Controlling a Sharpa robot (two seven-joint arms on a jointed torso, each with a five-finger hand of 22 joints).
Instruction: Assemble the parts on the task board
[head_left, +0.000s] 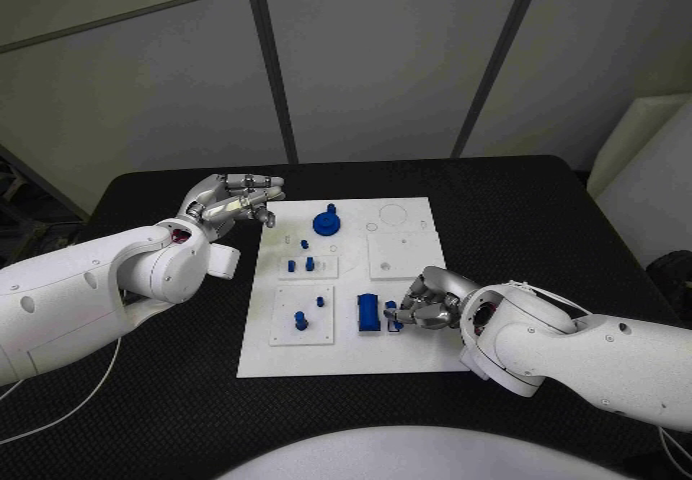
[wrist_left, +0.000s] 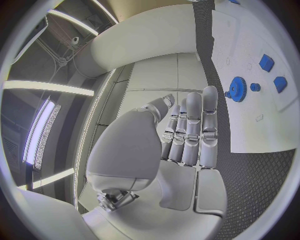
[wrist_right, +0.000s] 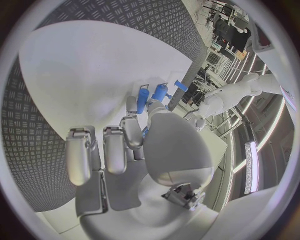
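The white task board (head_left: 408, 345) lies mid-table. A blue gear (head_left: 327, 220) sits near its far edge, also seen in the left wrist view (wrist_left: 237, 89). Small blue pegs (head_left: 303, 265) stand in the board's left half, and a blue block (head_left: 369, 313) stands near its middle front. My right hand (head_left: 433, 300) is held above the board just right of that block, thumb and a finger pinching a small blue part (head_left: 392, 318) (wrist_right: 144, 100). My left hand (head_left: 231, 205) hovers at the board's far left corner, holding nothing, fingers side by side (wrist_left: 190, 130).
Black table (head_left: 173, 400) surrounds the board on all sides. A raised white square plate (head_left: 401, 255) sits in the board's right half. Two more blue pieces (wrist_left: 267, 62) lie on the near side of the gear.
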